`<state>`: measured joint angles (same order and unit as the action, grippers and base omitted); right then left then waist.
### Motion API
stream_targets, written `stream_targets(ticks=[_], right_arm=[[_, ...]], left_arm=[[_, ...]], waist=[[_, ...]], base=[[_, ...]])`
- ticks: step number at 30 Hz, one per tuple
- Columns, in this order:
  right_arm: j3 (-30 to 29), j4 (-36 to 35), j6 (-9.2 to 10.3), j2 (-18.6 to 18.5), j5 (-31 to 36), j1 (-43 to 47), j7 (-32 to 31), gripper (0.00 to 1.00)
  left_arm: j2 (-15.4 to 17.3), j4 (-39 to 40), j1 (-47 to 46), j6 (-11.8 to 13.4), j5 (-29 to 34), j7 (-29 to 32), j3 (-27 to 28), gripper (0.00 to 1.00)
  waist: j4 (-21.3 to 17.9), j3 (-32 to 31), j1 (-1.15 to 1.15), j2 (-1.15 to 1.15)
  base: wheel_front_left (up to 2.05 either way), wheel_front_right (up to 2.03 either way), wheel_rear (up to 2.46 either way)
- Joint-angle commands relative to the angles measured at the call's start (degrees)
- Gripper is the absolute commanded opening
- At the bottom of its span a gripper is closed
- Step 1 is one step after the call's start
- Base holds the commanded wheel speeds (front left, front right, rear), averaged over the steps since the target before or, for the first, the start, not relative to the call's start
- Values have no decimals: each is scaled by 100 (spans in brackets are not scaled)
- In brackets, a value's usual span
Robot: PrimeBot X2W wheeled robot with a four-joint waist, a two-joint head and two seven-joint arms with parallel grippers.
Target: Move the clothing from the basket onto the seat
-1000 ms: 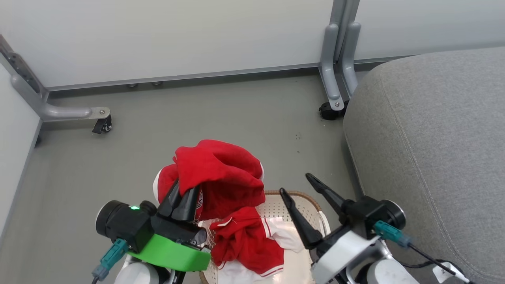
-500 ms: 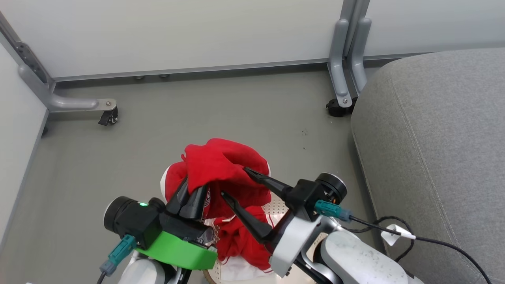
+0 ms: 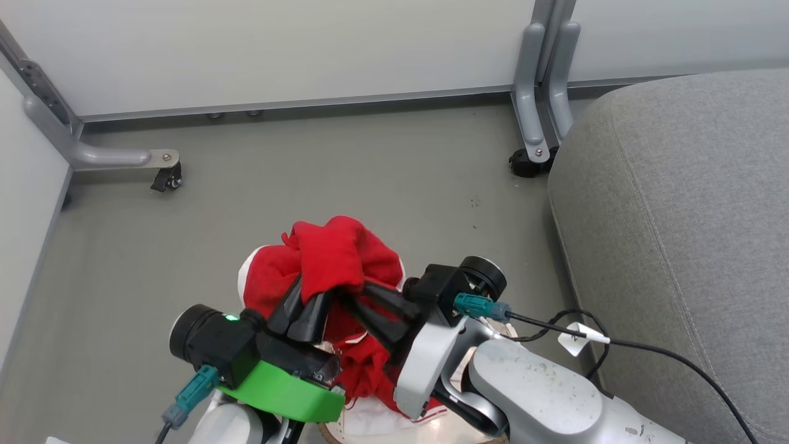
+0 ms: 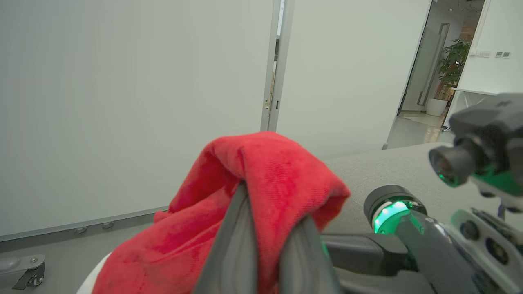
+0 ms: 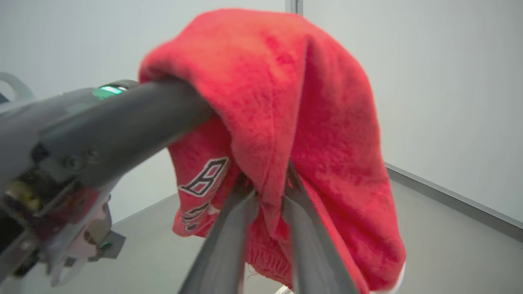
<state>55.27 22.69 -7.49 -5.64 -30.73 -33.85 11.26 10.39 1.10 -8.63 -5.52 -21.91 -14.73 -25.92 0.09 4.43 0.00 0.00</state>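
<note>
You are in an office room set up for testing. You can see plain white screen walls (image 3: pixel 277 49) on grey metal legs (image 3: pixel 105 159) with little wheels (image 3: pixel 167 180), a bare grey floor (image 3: pixel 345 166), a grey sofa (image 3: pixel 678 203), and a hallway (image 4: pixel 412 118) with a potted plant (image 4: pixel 452 61).

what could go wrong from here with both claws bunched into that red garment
1. The right claw pinches only a thin fold of the clothing in the right wrist view; it may slip out when pulled.
2. The left claw grips the same bunch close by, so diverging arms could strain the fabric.
3. More red and white fabric lies in the basket; the held garment may trail and drop on the floor short of the seat.
</note>
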Motion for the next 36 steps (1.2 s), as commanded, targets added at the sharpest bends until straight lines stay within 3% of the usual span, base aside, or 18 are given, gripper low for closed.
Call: stream_targets(ticks=[1,23,24,25,26,36], right_arm=[[46,62,0,21,-61,-97,73,0],[267,420,0,4,-447,-296,346,0],[191,455,0,4,-450,-293,354,0],[123,492,0,2,-438,-286,351,0],[46,518,0,22,-427,-270,362,0],[-578,659,0,135,-198,-128,399,0]], left_arm=[[38,-2,-90,-16,-49,-16,3,0],[111,-119,-47,114,-67,29,-39,0],[110,-133,-35,147,-69,48,-21,25],[120,-150,-20,165,-69,68,-21,96],[133,-145,-9,202,-47,84,-19,100],[417,-29,321,270,209,268,-237,100]], waist=[[-3,-1,0,0],[16,-63,0,0],[21,-64,0,0],[24,-66,0,0],[33,-61,0,0],[133,-92,0,0]], base=[[0,0,0],[0,0,0],[0,0,0],[0,0,0],[0,0,0],[0,0,0]])
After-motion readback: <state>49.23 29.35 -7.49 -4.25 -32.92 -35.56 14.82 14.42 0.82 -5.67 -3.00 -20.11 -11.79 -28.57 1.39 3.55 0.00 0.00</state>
